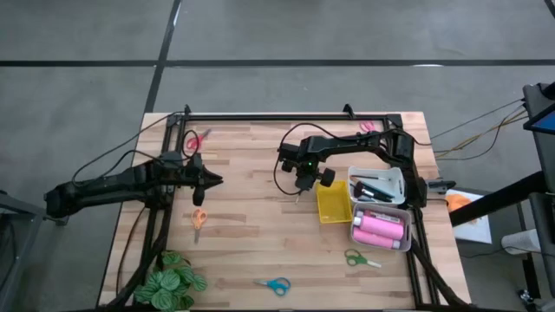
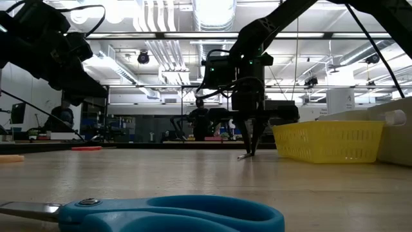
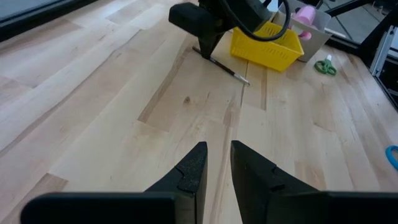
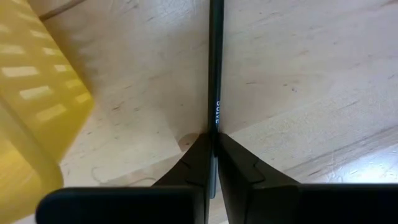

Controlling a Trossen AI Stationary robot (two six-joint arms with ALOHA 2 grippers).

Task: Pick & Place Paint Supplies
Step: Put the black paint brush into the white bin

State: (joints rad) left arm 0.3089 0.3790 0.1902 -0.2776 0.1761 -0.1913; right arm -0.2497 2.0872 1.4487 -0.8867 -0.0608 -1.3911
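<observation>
My right gripper (image 1: 301,187) (image 2: 250,148) points down at the table just left of the yellow tray (image 1: 333,203) and is shut on a thin dark brush (image 3: 227,70) (image 4: 215,68). My left gripper (image 1: 215,180) (image 3: 218,152) hovers over bare wood at the table's left, its fingers a narrow gap apart and holding nothing. More brushes lie in a white tray (image 1: 378,185). Pink bottles (image 1: 380,229) lie in another tray. Orange (image 1: 199,218), green (image 1: 360,258), blue (image 1: 276,285) (image 2: 161,216) and red scissors (image 1: 195,139) lie flat on the table. My right gripper pinches the thin brush between its two fingertips (image 4: 198,155), at a spot on the shaft (image 4: 214,127) near one end. The fingers come from above, pointing down, across the brush. The rest of the shaft runs away over the wood, and its free end (image 3: 246,81) lies on the table.
The leafy plant (image 1: 173,279) sits at the near left corner. A black frame (image 1: 286,116) borders the table's far and side edges. Cables trail from the right arm. Bare wood lies between the two arms.
</observation>
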